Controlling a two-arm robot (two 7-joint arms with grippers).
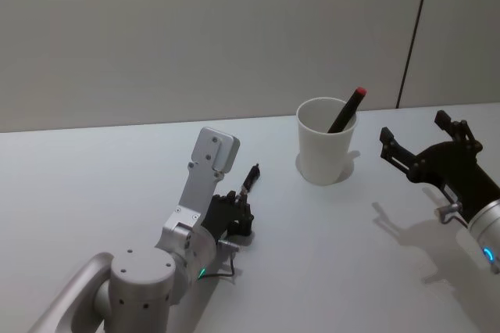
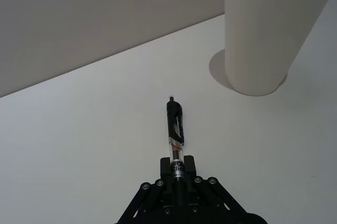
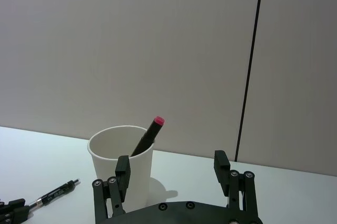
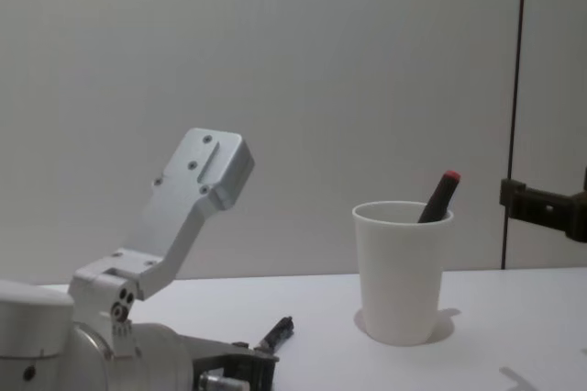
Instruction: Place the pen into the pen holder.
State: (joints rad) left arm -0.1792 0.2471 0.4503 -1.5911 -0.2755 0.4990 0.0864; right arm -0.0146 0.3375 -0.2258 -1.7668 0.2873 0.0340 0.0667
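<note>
A black pen (image 1: 251, 179) with a clear barrel sticks forward out of my left gripper (image 1: 244, 202), which is shut on its tip end low over the white table. In the left wrist view the pen (image 2: 175, 126) points left of the pen holder (image 2: 263, 40), a white paper cup a short way ahead. The pen holder (image 1: 326, 141) stands upright at centre right, and a black pen with a red cap (image 1: 349, 109) leans inside it. My right gripper (image 1: 414, 128) hovers open just right of the cup. In the right wrist view its left finger is in front of the cup (image 3: 118, 153).
The white table (image 1: 328, 255) runs back to a plain grey wall with a dark vertical seam (image 1: 414, 32) at the right. My left arm's grey links (image 1: 207, 173) rise at the lower left.
</note>
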